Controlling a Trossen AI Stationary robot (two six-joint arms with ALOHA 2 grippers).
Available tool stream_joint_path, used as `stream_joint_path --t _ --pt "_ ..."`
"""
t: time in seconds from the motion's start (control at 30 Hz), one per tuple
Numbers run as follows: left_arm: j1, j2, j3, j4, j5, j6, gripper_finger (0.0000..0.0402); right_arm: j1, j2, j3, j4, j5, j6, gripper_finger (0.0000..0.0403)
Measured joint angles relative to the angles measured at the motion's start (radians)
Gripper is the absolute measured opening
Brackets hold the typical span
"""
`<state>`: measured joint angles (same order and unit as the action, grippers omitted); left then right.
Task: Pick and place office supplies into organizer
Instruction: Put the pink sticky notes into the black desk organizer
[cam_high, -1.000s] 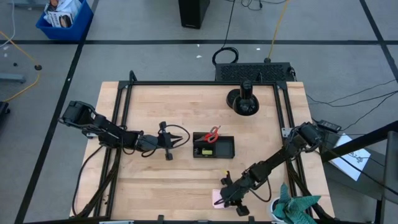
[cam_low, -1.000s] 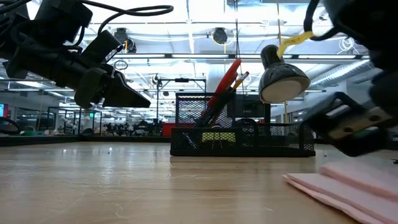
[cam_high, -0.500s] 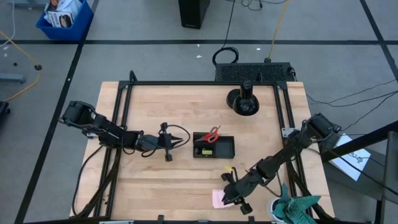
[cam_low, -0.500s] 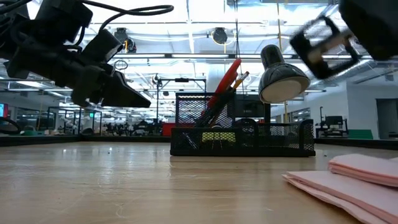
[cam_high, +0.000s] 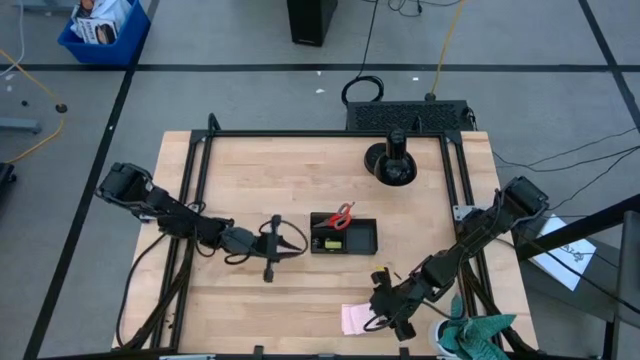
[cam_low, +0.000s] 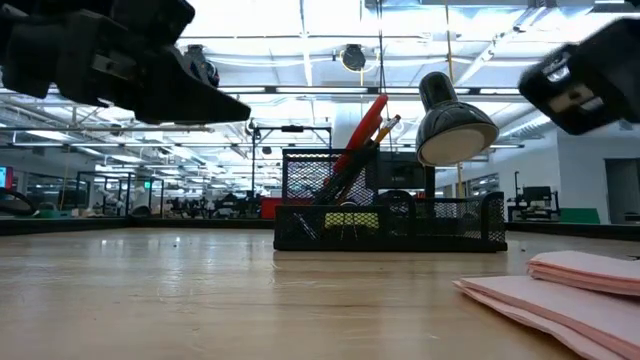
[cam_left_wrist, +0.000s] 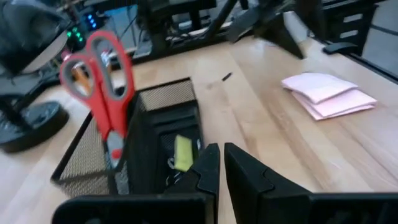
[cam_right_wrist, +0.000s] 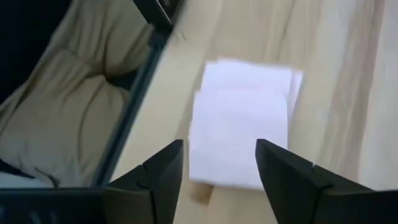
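Note:
The black mesh organizer (cam_high: 344, 237) stands mid-table. It holds upright red-handled scissors (cam_left_wrist: 102, 81), an orange pencil (cam_low: 385, 127) and a yellow-green eraser (cam_left_wrist: 182, 152). The pink sticky-note pad (cam_high: 354, 318) lies flat near the table's near edge, its sheets a little fanned (cam_low: 570, 290). My left gripper (cam_high: 292, 243) is shut and empty, hovering just left of the organizer and pointing at it (cam_left_wrist: 221, 171). My right gripper (cam_high: 385, 300) is open and empty, raised above and just right of the pad; the pad shows between its fingers in the right wrist view (cam_right_wrist: 217, 165).
A black lamp on a round disc stand (cam_high: 392, 165) sits at the far right. A teal-green cloth (cam_high: 478, 335) lies at the near right corner. Black frame rails (cam_high: 195, 200) run along the table's sides. A small dark item (cam_left_wrist: 227, 77) lies on the wood between organizer and pad.
My right gripper has risen from just above the pink pad and gone a little toward the table's right edge; the pad stays flat on the table. My left gripper has gone up and toward the near edge, still pointing at the organizer.

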<state>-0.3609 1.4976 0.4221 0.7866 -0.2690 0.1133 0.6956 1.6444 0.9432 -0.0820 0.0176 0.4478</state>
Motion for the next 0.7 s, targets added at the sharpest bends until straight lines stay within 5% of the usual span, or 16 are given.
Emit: stream_joint_path --t 0.43,0.7 --pt "-0.009 0.000 0.007 -0.029 0.000 0.012 0.0031 -0.146 -0.002 -0.041 -0.069 -0.145 0.081 0.0208" --pt "-0.008 0.000 0.007 -0.066 -0.016 0.013 0.0031 -0.198 0.003 -0.140 0.088 -0.264 0.150 0.0204"
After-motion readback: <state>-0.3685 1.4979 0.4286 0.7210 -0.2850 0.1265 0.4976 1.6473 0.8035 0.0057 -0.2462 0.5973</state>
